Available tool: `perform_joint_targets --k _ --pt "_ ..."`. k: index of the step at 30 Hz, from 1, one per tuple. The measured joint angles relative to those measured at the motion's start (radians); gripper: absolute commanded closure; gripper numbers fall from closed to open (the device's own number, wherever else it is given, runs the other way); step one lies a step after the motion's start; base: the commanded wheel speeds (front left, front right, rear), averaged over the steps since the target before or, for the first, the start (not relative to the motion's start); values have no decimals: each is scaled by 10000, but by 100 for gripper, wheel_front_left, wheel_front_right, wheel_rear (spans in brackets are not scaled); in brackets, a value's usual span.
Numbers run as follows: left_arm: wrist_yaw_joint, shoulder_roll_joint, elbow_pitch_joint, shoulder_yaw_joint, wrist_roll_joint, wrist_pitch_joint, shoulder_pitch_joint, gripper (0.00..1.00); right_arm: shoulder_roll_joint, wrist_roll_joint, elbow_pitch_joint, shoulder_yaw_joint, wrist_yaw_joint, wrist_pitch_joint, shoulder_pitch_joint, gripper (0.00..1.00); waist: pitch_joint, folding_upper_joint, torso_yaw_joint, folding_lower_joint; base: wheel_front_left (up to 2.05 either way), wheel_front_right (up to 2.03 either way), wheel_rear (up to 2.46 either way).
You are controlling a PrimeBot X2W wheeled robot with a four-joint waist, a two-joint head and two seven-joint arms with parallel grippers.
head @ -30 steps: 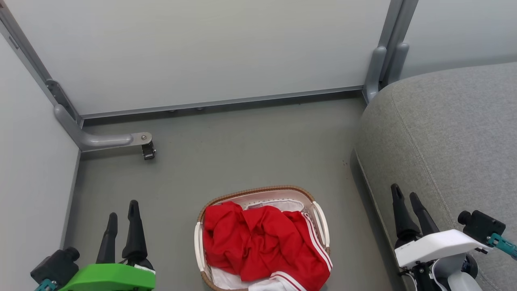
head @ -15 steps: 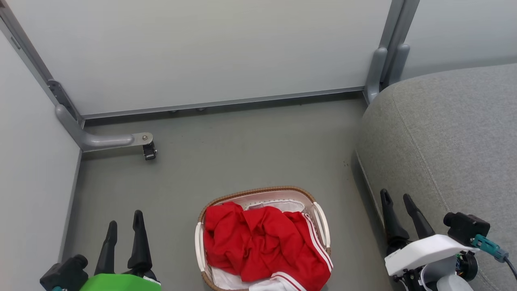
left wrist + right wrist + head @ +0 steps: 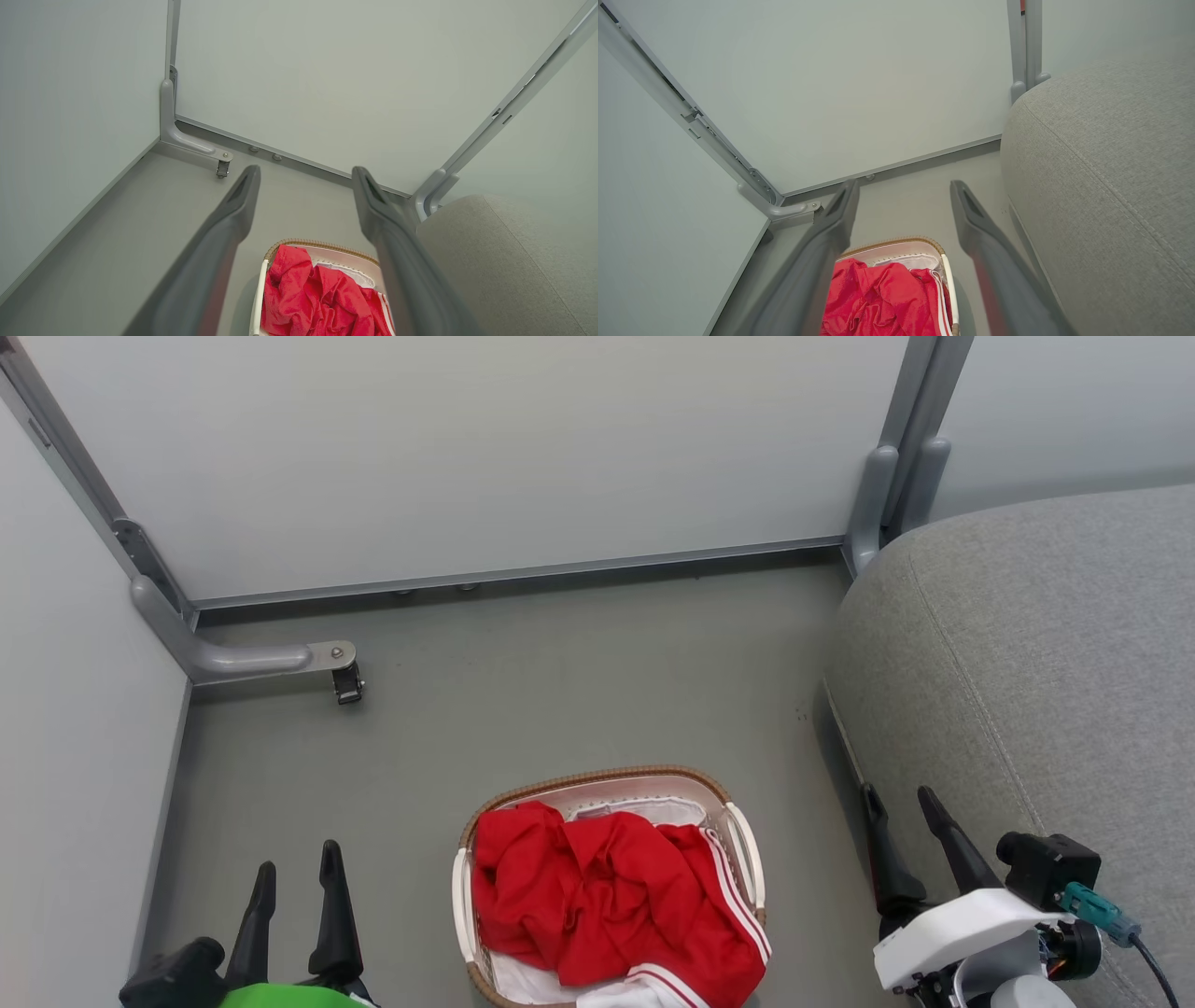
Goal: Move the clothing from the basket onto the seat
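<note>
The red sports clothing lies heaped in the cream basket on the near floor, with the grey seat to its right. The first pick is not yet begun: the left gripper and right gripper flank the basket, spread wide and empty. Next, one should descend and pinch a fold.

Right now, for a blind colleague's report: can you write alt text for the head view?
Red clothing lies heaped in a cream basket on the grey floor, with a grey seat at right. The left hand and right hand flank the basket, both open and empty.
</note>
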Motion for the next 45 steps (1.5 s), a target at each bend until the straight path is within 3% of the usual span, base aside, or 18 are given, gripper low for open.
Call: perform_joint_targets --k 31,45 --pt "150 27 132 -431 2080 -573 275 0 -23 -2309 59 349 0 -585 -1 0 67 0 161 0 0 0 0" --pt "159 31 155 -445 2176 -617 299 0 -25 -2429 35 385 0 -617 -1 0 118 0 160 0 0 0 0"
